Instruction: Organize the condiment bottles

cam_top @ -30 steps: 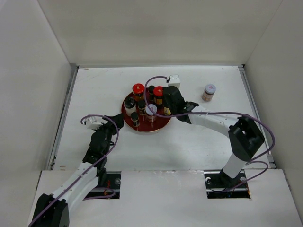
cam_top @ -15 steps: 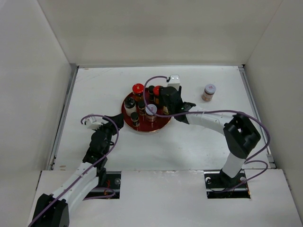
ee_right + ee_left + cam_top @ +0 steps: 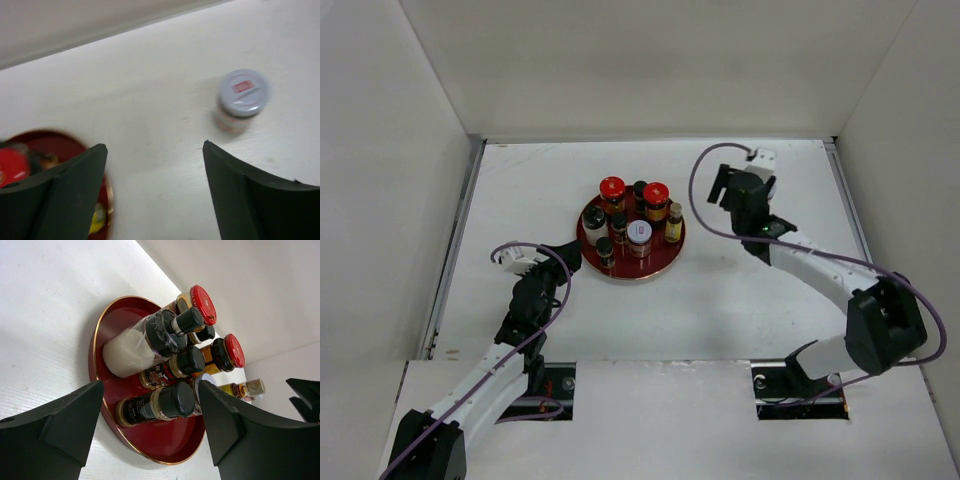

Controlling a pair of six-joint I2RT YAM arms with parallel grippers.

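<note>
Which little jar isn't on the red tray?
The pale-lidded jar standing alone on the white table; the other bottles all sit on the round red tray.

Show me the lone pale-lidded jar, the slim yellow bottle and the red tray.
pale-lidded jar [image 3: 243, 94], right wrist view, lid.
slim yellow bottle [image 3: 673, 226], top view, body.
red tray [image 3: 656, 263], top view, bare near edge.

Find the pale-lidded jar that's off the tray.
In the right wrist view, the pale-lidded jar stands alone on the table, right of the red tray, beyond the right gripper.
</note>
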